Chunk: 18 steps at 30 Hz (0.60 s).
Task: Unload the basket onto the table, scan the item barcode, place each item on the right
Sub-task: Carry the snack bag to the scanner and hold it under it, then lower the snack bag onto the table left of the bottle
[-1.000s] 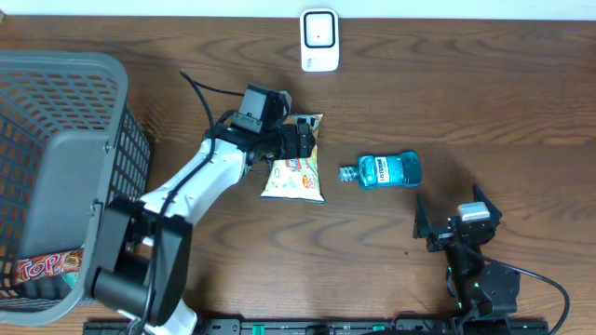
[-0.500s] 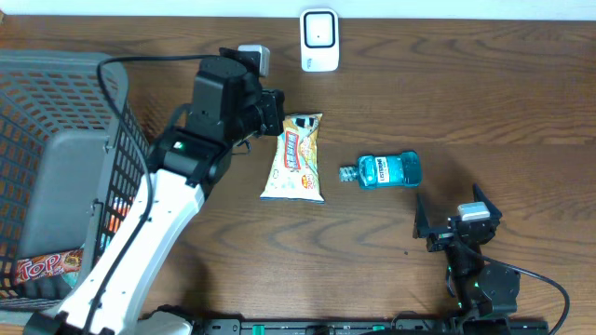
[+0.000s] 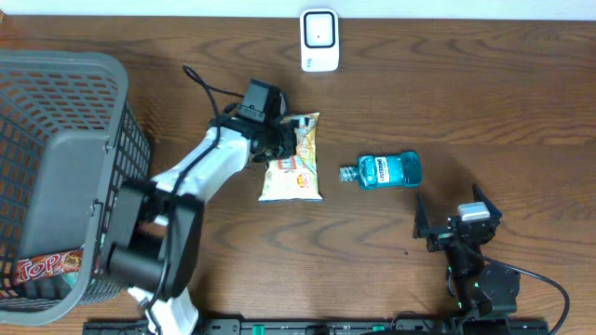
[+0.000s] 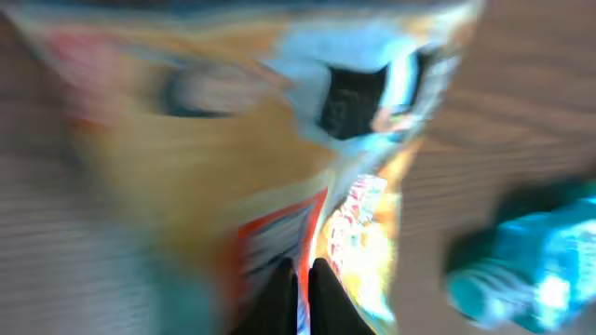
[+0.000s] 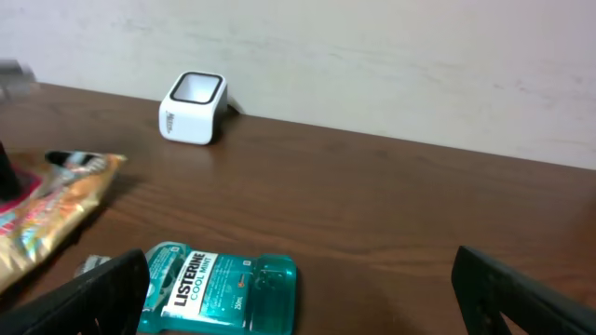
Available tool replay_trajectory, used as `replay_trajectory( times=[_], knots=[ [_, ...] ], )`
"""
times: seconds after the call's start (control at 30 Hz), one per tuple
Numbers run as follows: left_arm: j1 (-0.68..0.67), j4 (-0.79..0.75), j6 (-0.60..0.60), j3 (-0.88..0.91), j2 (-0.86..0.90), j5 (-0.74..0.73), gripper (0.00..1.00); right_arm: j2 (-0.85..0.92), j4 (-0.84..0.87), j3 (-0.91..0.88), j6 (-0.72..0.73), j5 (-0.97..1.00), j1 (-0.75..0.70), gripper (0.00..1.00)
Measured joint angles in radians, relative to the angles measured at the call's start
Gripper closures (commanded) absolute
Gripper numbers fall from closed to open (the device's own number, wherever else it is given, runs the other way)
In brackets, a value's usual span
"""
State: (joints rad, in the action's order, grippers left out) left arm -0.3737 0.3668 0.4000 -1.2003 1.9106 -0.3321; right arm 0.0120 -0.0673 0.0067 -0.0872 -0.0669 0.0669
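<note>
A yellow-orange snack bag (image 3: 296,169) lies flat mid-table, and it fills the blurred left wrist view (image 4: 233,158). My left gripper (image 3: 287,140) sits at the bag's upper left edge. Its dark fingers (image 4: 279,298) are pressed together with a thin strip of the bag's film between them. The white barcode scanner (image 3: 318,40) stands at the table's far edge, also visible in the right wrist view (image 5: 193,107). My right gripper (image 3: 453,216) rests open at the front right, nothing between its fingers (image 5: 93,288).
A teal Listerine mouthwash bottle (image 3: 386,170) lies on its side right of the bag, just ahead of the right gripper (image 5: 219,288). A grey mesh basket (image 3: 56,74) stands at the left, with a red packet (image 3: 42,268) inside.
My left gripper went from open to shut at the bag's upper edge. The left arm swung up and came back down. The bag's top shifted slightly. The right arm stayed still.
</note>
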Motion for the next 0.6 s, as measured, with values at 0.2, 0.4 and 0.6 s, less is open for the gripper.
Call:
replay_trajectory(
  times=[0.2,0.4,0.6],
  knots=[
    [-0.029,-0.05,0.015,-0.032,0.092,-0.035,0.93,0.0,0.0,0.0,0.0,0.0,0.0,0.01],
    [-0.085,-0.076,0.014,-0.058,0.114,-0.025,0.93,0.0,0.0,0.0,0.0,0.0,0.0,0.01],
    [-0.119,0.059,0.013,-0.056,0.057,0.036,0.93,0.0,0.0,0.0,0.0,0.0,0.0,0.01]
  ],
)
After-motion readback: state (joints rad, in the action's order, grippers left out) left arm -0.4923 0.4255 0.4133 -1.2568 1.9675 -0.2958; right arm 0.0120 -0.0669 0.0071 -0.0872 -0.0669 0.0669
